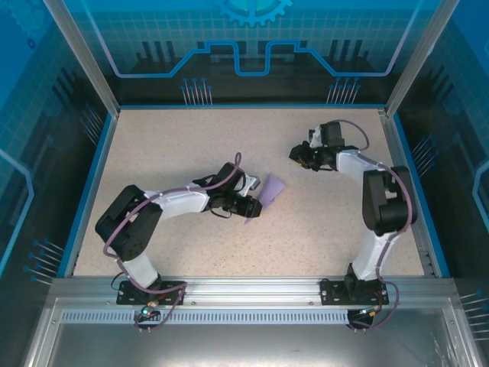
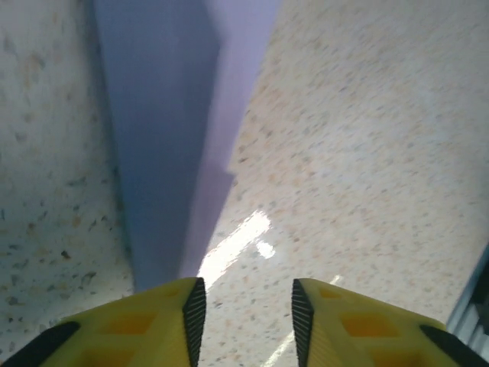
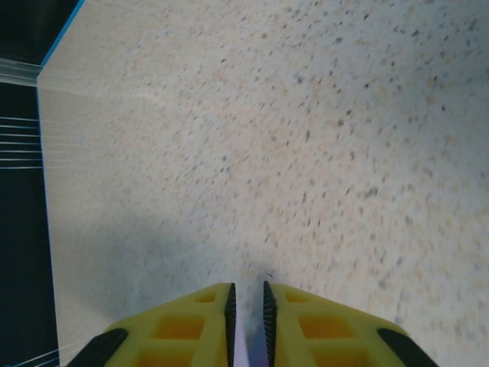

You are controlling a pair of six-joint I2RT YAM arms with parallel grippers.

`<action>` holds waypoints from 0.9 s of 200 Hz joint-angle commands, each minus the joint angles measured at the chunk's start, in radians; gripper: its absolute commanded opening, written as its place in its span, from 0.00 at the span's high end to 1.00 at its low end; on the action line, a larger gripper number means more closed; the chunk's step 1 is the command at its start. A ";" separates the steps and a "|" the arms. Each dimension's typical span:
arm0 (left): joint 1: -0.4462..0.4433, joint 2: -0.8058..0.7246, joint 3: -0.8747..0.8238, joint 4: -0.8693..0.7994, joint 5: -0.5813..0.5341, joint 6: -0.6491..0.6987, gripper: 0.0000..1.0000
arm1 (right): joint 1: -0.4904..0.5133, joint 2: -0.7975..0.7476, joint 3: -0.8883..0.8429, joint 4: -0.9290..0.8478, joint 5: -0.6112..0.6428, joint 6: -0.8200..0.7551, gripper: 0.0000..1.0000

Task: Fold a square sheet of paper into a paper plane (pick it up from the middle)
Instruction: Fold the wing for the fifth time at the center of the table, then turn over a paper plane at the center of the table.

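Observation:
The square sheet of paper now lies on the table as a folded lavender paper plane (image 1: 273, 188), a narrow creased dart. In the left wrist view the paper plane (image 2: 164, 138) runs from the top edge down to just beside my left finger. My left gripper (image 1: 257, 203) sits at its near end, open (image 2: 248, 306), with only bare table between the pads. My right gripper (image 1: 300, 157) is apart from the plane, up and to the right. Its fingers (image 3: 247, 302) stand a narrow gap apart over the table, and a pale lavender sliver shows deep in that gap; I cannot tell what it is.
The speckled beige tabletop (image 1: 183, 145) is edged on the left, right and far sides by a blue rim (image 1: 90, 176) and dark, blue-patterned walls. The table's far left edge (image 3: 46, 153) shows in the right wrist view. Both arm bases are bolted to the metal rail (image 1: 244, 294) at the near edge.

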State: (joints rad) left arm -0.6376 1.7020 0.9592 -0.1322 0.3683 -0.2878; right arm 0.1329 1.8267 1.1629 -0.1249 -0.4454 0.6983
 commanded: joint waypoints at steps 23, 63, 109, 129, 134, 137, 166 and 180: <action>-0.005 -0.028 0.097 -0.148 -0.112 0.038 0.53 | 0.018 -0.160 -0.167 -0.047 -0.004 -0.039 0.72; -0.012 0.005 0.144 -0.187 -0.189 0.062 0.50 | 0.039 -0.248 -0.262 -0.055 -0.026 -0.037 0.65; -0.018 0.081 0.183 -0.185 -0.141 0.070 0.50 | 0.067 -0.295 -0.338 -0.058 -0.027 -0.042 0.61; -0.018 0.113 0.192 -0.191 -0.177 0.075 0.51 | 0.079 -0.305 -0.362 -0.053 -0.024 -0.036 0.60; -0.019 0.119 0.193 -0.192 -0.185 0.075 0.51 | 0.084 -0.306 -0.368 -0.052 -0.023 -0.035 0.60; -0.018 0.122 0.192 -0.190 -0.189 0.073 0.51 | 0.085 -0.308 -0.371 -0.050 -0.024 -0.033 0.60; -0.019 0.143 0.193 -0.187 -0.213 0.068 0.57 | 0.107 -0.317 -0.388 -0.048 -0.019 -0.027 0.60; -0.018 0.155 0.195 -0.188 -0.215 0.070 0.64 | 0.123 -0.319 -0.394 -0.044 -0.019 -0.019 0.60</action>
State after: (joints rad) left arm -0.6510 1.8351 1.1252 -0.2947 0.1783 -0.2321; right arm 0.2245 1.5375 0.7845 -0.1646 -0.4522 0.6724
